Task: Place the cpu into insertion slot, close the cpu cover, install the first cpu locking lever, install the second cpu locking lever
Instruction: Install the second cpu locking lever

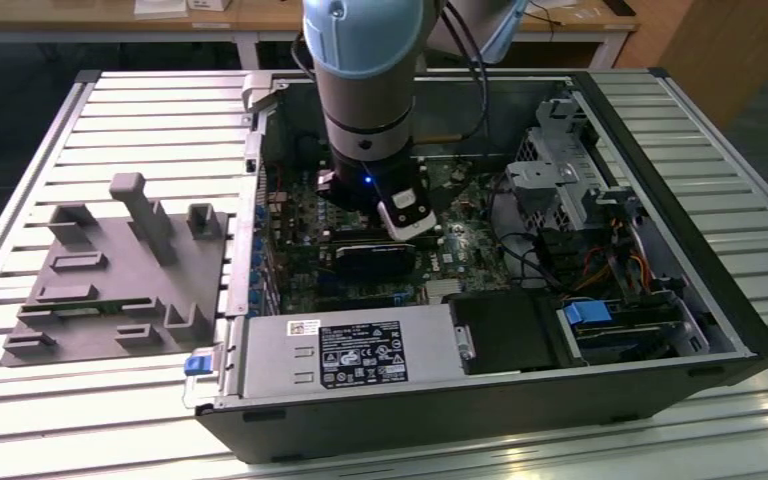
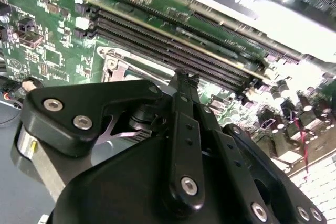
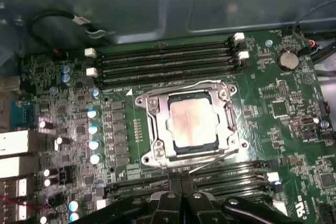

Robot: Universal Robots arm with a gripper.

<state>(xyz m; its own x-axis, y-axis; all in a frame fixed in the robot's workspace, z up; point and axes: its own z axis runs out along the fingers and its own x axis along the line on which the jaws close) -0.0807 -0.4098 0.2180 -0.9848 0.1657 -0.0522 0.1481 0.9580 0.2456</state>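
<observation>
I am a single robot arm reaching down into an open computer case [image 1: 704,330] that lies on its side on a slatted metal table [image 1: 91,130]. In the exterior view my grey arm comes in from twelve o'clock and my fingers [image 1: 381,238] hang low over the green motherboard [image 1: 297,215] near the middle of the case.

In the first wrist view the insertion slot [image 3: 149,142] sits at the centre of the board, a square socket with a metal rim. The cpu [image 3: 191,123], a silver-grey square, lies flat inside it. The cpu cover [image 3: 227,121], a thin metal frame with a square window, lies down around the chip, so the chip's top shows through the window. Long black memory slots [image 3: 163,61] run at twelve o'clock of the socket, and another bank lies at six o'clock.

My fingers [image 3: 181,199] show at six o'clock of the socket in that view, their two black tips pressed together with nothing between them, just beside the socket.

A grey fixture block [image 1: 117,270] rests on the table at nine o'clock of the case, well apart from my arm.
</observation>
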